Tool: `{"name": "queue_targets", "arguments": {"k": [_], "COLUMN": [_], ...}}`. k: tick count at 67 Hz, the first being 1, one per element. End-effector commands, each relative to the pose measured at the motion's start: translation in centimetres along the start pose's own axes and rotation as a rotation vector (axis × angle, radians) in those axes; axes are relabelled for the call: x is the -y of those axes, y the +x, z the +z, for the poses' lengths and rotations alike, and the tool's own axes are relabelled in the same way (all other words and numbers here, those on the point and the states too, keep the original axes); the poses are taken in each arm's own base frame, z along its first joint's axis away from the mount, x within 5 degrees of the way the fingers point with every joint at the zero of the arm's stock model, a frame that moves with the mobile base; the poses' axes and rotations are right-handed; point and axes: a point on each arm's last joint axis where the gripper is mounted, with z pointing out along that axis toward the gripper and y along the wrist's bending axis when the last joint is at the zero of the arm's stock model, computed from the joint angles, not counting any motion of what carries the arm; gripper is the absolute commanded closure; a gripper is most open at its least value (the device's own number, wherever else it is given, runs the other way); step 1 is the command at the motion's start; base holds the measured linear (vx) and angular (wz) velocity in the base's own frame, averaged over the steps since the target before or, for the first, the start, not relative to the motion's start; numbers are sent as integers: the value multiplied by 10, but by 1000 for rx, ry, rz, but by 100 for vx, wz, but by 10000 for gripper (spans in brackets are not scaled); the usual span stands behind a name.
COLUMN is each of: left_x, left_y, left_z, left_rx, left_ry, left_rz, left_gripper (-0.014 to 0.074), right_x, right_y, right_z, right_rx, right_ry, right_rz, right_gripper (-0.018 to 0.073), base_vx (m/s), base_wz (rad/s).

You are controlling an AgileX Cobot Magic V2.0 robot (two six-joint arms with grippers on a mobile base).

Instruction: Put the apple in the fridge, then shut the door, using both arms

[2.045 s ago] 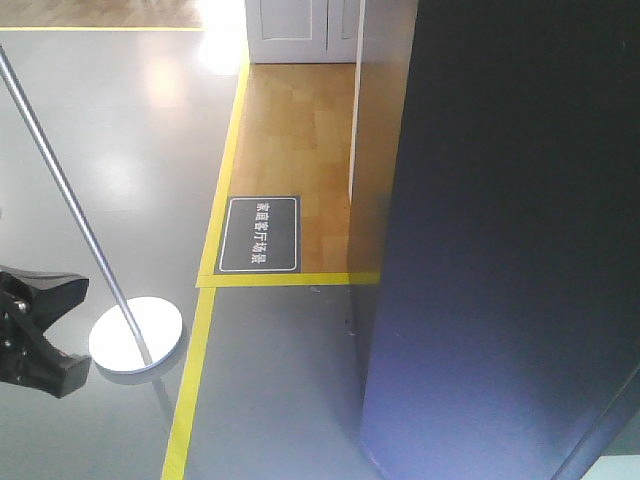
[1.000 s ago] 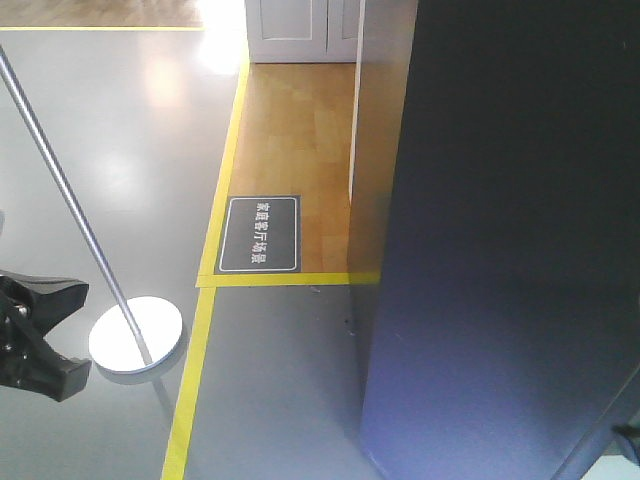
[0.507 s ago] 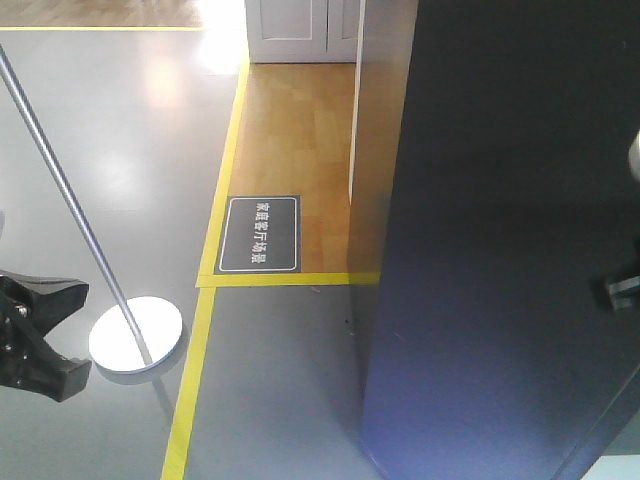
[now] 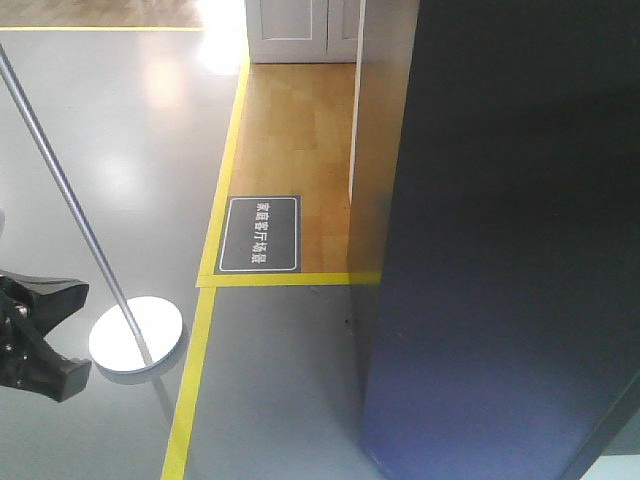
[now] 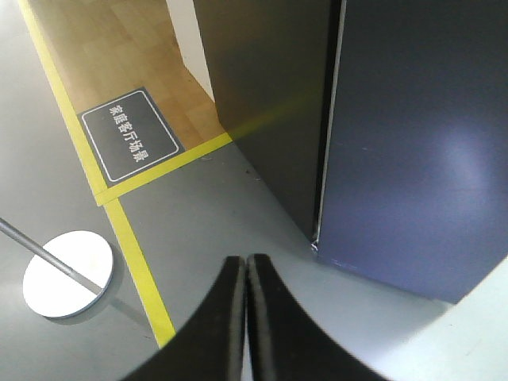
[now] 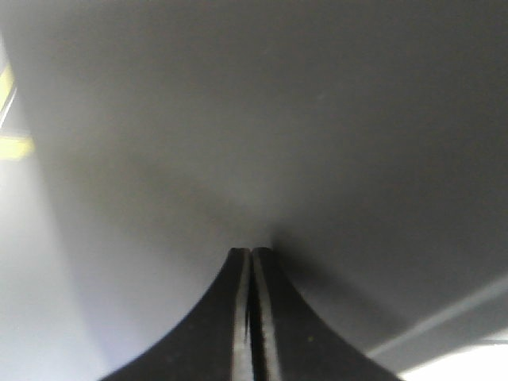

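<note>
Fingers of your left tool (image 5: pixel 244 262) sit pressed together at the bottom centre of the wrist view, empty, above grey floor (image 5: pixel 206 230). Your right tool (image 6: pixel 251 254) is likewise closed on nothing, tips right up against a dark grey panel, touching or nearly so. Beyond, the door (image 5: pixel 413 151) stands open at an angle to the fridge (image 5: pixel 270 95). A round white stand base (image 4: pixel 136 335) sits lower left. No apple shows anywhere.
</note>
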Motion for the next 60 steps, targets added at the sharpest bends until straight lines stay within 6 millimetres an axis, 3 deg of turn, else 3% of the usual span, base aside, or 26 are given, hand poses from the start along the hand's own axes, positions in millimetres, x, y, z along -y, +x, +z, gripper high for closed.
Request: {"name": "queue_targets", "arguments": {"k": [1,27,46,60], "left_x": [-1,-1,-1,-1], "left_y": [-13,-13,-13,-13], "left_z": [-6,-6,-6,-6], "left_rx": [91,91,91,91], "left_ry": [-2,-2,-2,-2], "left_rz": [-15,-15,-15,-15], "left_gripper": [603,603,603,603], "right_x": [15,27,32,37], "right_y": [-17,-18,-54,-81], "right_z": [3,76,129,158], "right_rx": [124,63,102,191], "right_ry": [64,38,7,20], "right_rz": [6,155,189,167], "right_gripper": [563,563,563,563], "base_vx": [0,0,0,0], "base_wz": [0,0,0,0]}}
